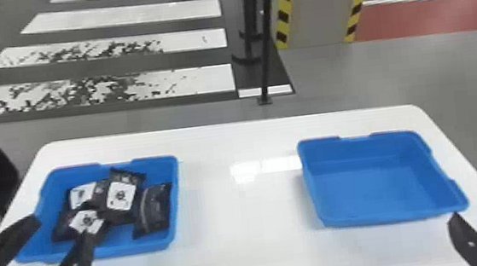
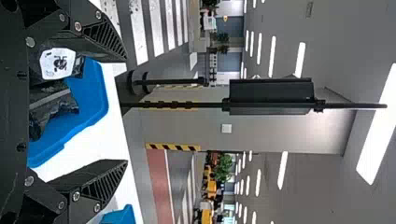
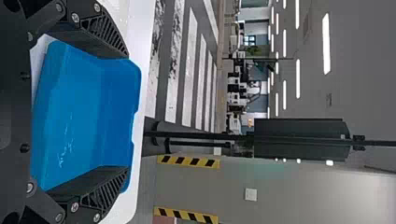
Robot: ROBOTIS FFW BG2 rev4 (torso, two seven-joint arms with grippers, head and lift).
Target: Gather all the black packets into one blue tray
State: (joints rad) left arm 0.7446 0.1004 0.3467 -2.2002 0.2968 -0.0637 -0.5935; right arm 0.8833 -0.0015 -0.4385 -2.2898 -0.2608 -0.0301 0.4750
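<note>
Black plastic packets [image 1: 121,196] lie in the blue plastic tray [image 1: 135,248], lower left of the frame; gathering looks finished. Left end effector [image 1: 61,228] and right end effector [image 3: 126,113], both spread wide, need only back away.

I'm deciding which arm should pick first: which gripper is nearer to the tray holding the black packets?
Left. The left gripper hangs open over that tray's near left part; the right gripper is across the table, by the empty tray.
</note>
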